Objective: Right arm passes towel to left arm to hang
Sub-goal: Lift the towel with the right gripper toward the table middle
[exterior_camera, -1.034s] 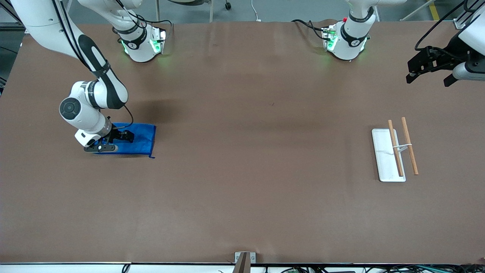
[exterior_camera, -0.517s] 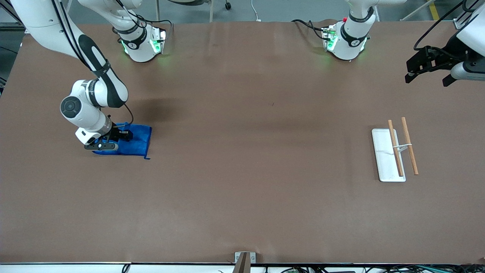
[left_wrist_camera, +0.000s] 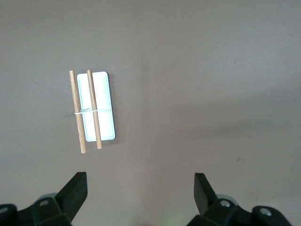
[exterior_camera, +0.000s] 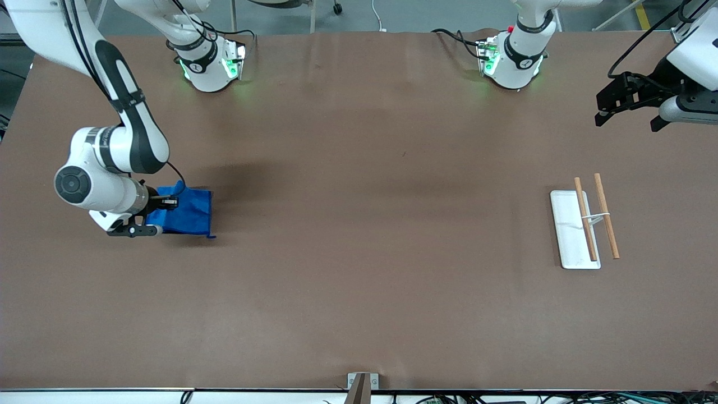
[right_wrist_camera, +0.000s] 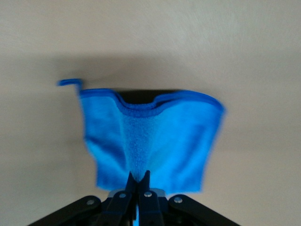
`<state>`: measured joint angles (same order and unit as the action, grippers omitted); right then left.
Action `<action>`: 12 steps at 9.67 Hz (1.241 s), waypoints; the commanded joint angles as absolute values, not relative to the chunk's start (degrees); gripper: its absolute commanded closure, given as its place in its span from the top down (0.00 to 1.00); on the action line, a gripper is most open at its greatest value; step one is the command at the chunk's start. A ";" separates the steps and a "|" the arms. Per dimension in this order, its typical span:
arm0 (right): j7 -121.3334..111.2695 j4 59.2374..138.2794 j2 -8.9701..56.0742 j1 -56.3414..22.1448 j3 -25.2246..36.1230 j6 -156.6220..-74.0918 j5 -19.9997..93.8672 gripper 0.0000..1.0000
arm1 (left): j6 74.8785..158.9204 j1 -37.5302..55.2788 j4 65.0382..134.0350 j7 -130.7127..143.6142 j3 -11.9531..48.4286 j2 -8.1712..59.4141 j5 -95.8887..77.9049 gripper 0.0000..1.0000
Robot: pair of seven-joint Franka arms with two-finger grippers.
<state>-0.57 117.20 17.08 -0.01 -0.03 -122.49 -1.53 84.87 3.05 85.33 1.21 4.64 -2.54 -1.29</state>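
The bright blue towel (exterior_camera: 188, 212) is at the right arm's end of the table, one edge lifted and the rest trailing on the table. My right gripper (exterior_camera: 164, 203) is shut on that edge; in the right wrist view the towel (right_wrist_camera: 150, 136) hangs bunched from the closed fingertips (right_wrist_camera: 139, 180), its corner loop (right_wrist_camera: 70, 82) sticking out. My left gripper (exterior_camera: 627, 106) is open and empty, raised over the left arm's end of the table, above the rack; its fingers (left_wrist_camera: 75, 190) stand wide apart in the left wrist view.
A white tray (exterior_camera: 570, 230) with a two-bar wooden hanging rack (exterior_camera: 595, 216) stands toward the left arm's end; it also shows in the left wrist view (left_wrist_camera: 91, 110). Both arm bases stand at the table's edge farthest from the front camera.
My right gripper has pulled the towel's edge up and toward the table's end, bunching the cloth; the towel has slid with it. My left gripper has drifted slightly.
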 commanded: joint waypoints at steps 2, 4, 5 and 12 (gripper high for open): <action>0.53 110.59 14.77 -2.20 -0.09 -113.42 0.61 0.00 | 85.43 2.64 86.92 1.23 5.27 -2.02 -0.18 1.00; 0.53 105.75 12.14 -4.21 -0.09 -107.25 7.09 0.00 | 85.34 2.64 87.01 1.14 5.27 -2.02 -0.26 1.00; 0.96 105.04 10.04 -5.26 -0.09 -105.66 11.12 0.00 | 85.34 2.64 87.01 0.88 5.36 -2.02 -0.26 1.00; 0.09 103.89 10.89 -25.19 -0.09 -128.18 55.22 0.00 | 84.64 2.73 90.60 -1.13 5.80 -2.90 -8.49 1.00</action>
<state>0.51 104.23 10.24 -21.23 -0.66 -124.00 48.90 84.64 3.12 87.11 0.91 5.52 -2.52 -5.33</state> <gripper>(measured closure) 0.969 0.000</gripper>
